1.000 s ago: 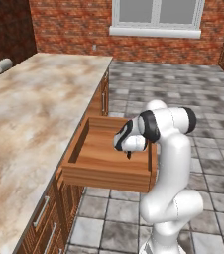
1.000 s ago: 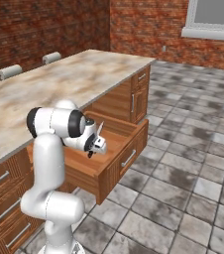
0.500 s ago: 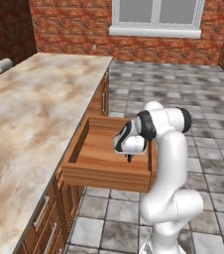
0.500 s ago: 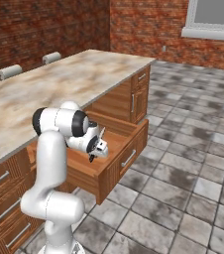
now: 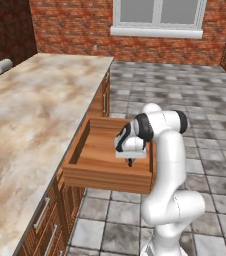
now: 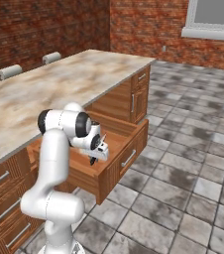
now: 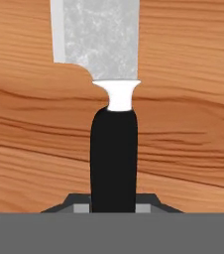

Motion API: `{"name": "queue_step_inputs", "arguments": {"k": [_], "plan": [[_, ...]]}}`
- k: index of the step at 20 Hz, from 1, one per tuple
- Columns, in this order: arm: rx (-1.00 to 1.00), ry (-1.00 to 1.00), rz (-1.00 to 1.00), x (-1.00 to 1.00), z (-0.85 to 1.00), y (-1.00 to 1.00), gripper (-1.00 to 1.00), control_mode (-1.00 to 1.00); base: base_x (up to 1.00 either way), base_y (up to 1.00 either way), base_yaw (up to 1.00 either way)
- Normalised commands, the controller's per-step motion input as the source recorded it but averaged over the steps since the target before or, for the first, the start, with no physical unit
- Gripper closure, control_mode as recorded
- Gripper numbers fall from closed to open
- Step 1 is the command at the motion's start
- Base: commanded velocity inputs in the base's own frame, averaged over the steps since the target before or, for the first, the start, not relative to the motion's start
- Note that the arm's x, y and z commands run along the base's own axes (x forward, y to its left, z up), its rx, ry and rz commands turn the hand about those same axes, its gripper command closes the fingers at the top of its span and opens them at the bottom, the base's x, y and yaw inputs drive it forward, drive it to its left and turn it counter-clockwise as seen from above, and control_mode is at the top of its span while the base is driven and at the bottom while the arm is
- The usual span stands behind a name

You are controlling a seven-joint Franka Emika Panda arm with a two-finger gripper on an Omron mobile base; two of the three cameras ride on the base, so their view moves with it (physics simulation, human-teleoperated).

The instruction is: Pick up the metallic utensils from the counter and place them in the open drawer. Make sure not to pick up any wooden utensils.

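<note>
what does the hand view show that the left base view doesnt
Hand view alone: the knife up close, its black handle clamped between the fingertips, its white collar and speckled silver blade pointing away over wood grain.

Left base view alone: the marbled counter, the whole open drawer pulled out from the island, the arm bent over it, the tiled floor, the brick wall and the window.

Both: the hand held low over the drawer's wooden bottom. In the left base view the knife is too small to make out.
</note>
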Motion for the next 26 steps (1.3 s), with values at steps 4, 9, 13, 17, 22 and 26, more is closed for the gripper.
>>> {"name": "queue_step_inputs", "arguments": {"k": [4, 9, 13, 17, 22, 26], "plan": [[0.00, 0.11, 0.00, 0.23, 0.00, 0.00, 1.00, -1.00, 0.00, 0.00, 0.00], [0.00, 0.08, 0.00, 0.36, 0.00, 0.03, 1.00, -1.00, 0.00, 0.00, 0.00], [0.00, 0.06, 0.00, 0.38, 0.00, 0.07, 1.00, -1.00, 0.00, 0.00, 0.00], [0.00, 0.07, 0.00, 0.05, -0.18, 0.12, 1.00, -1.00, 0.00, 0.00, 0.00], [0.00, 0.06, 0.00, 0.00, -0.42, 0.08, 1.00, -1.00, 0.00, 0.00, 0.00], [0.00, 0.03, 0.00, 0.00, -0.32, 0.02, 1.00, -1.00, 0.00, 0.00, 0.00]]}}
